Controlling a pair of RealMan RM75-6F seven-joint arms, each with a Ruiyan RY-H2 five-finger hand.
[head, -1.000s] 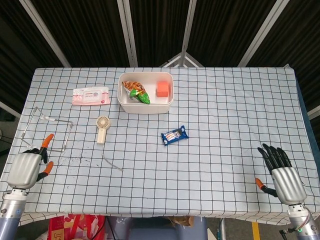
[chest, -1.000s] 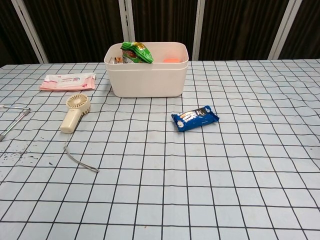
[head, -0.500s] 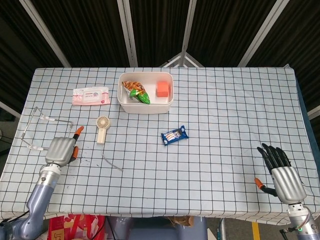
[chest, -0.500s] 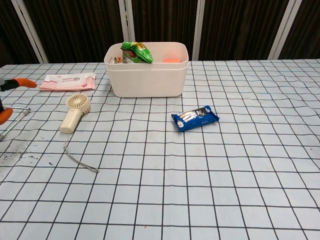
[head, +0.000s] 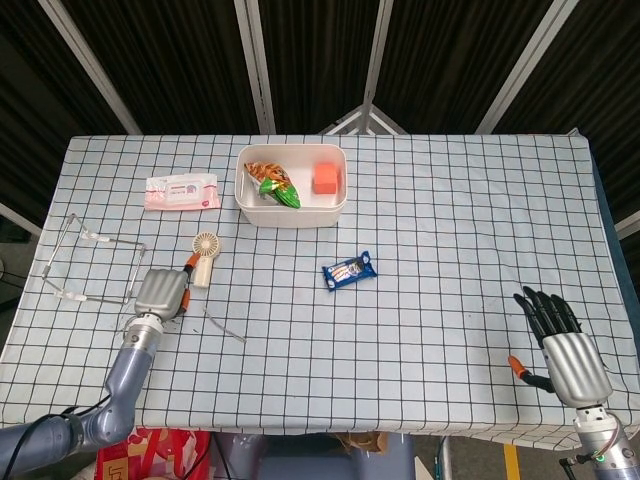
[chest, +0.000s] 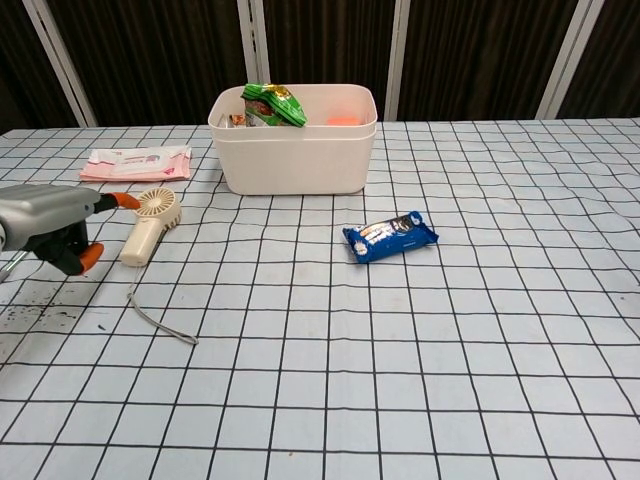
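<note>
Since the earlier frames, the left hand (head: 161, 292) is travelling inward from the near left edge of the table (head: 480, 200) and is now sitting just beside the handheld fan (head: 204, 258), with no contact visible in either view. Nothing else on the table is shifting; the right hand (head: 562, 350) is keeping its place at the near right corner.

The left hand is presenting its back to the head camera. Its orange-tipped fingers (chest: 124, 200) are pointing toward the fan's handle, with the thumb tip lower and apart from them, so the hand appears partly open and is holding nothing. How wide the fingers are parted cannot be told from the head view. This posture is consistent with an approach to the fan's handle, judged from the hand's line alone.

The fan is lying flat on the checked cloth, round head away from the robot and handle toward it, so the handle is offered to the incoming hand. A loose cord (head: 224, 325) is lying near the handle end.

The right hand is resting palm down with dark fingers extended and slightly spread, holding nothing, well apart from every object.

Also present: a white bin (head: 243, 205) holding a green snack bag (head: 275, 184) and an orange block (head: 325, 177), a blue snack packet (head: 349, 271) before it, a pink wipes pack (head: 181, 191), and a wire frame (head: 85, 262) at the left.
</note>
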